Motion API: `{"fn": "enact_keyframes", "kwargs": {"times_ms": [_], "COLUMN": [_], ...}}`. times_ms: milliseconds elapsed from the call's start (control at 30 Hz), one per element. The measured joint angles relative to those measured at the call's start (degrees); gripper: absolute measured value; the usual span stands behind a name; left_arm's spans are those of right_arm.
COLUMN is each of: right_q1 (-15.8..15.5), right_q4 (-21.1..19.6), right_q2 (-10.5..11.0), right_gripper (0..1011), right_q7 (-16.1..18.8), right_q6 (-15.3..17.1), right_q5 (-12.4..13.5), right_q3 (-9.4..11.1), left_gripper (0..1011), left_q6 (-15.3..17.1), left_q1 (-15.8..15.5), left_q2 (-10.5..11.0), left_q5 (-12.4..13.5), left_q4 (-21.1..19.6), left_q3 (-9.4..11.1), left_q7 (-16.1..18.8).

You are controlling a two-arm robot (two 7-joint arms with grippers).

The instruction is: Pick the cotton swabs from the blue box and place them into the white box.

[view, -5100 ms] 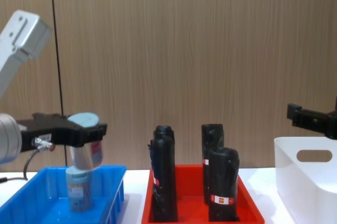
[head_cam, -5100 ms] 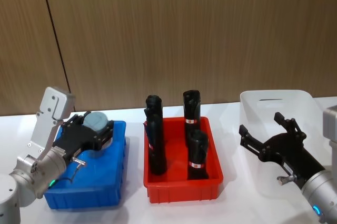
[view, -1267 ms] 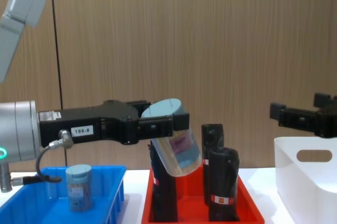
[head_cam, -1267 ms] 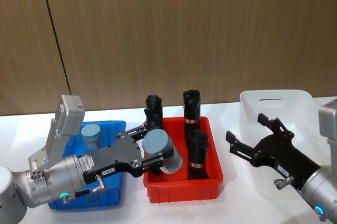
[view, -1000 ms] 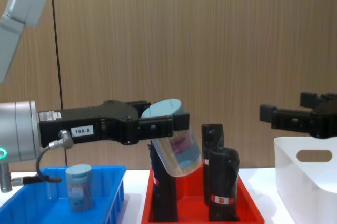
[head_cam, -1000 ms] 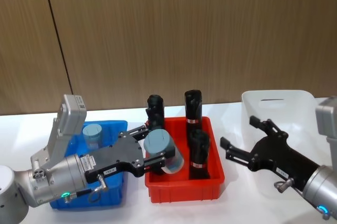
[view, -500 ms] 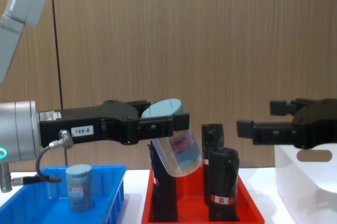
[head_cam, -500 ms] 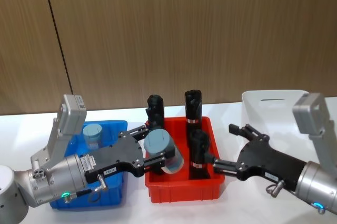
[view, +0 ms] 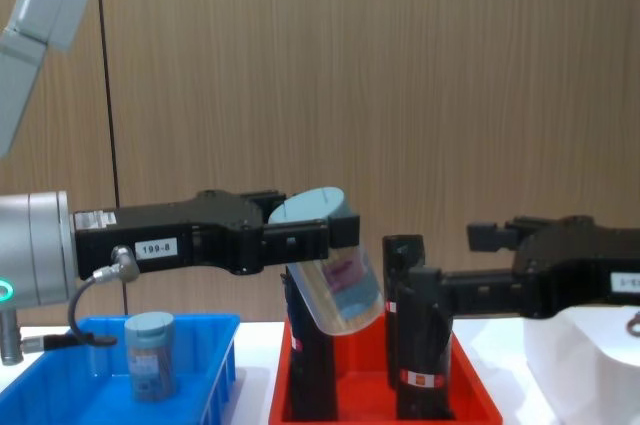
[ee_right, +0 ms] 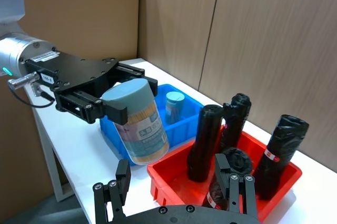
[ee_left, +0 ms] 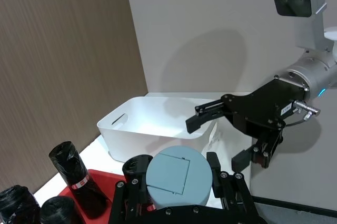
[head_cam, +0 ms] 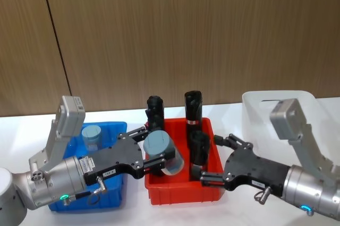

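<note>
Left gripper (head_cam: 158,158) fingers clamped on cotton swabs jar (view: 338,290) at lid end; jar tilted, clear body hanging below fingers, above red bin (head_cam: 180,194). Right gripper (head_cam: 213,160) fingers spread wide, near jar, not touching. Second jar (head_cam: 92,135) upright in blue box (head_cam: 114,197), behind left fingers. White box (head_cam: 255,103) behind right fingers. Judged: jar light, rigid, smooth, likely slippery; take by clear body.

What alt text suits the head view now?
The left gripper holds a tilted cotton swab jar above the red bin, and the open right gripper reaches toward it. A second jar stands in the blue box; the white box sits far right.
</note>
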Motion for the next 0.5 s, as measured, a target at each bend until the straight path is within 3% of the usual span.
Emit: {"fn": "enact_keyframes", "kwargs": {"times_ms": [500], "right_q1": [2.3], "right_q4": [3.1], "right_q2": [-1.9], "right_gripper": [1002], "right_q7": [2.5], "right_q6": [-0.3], "right_q5": [-3.3], "right_q3": [-2.3], "left_gripper": [669], "left_q6": [0.0], "left_q1": [0.0], "left_q2": [0.0], "left_q5": [0.0], "left_q4": [0.0], "left_q3": [0.0], "left_q7": [0.0]}}
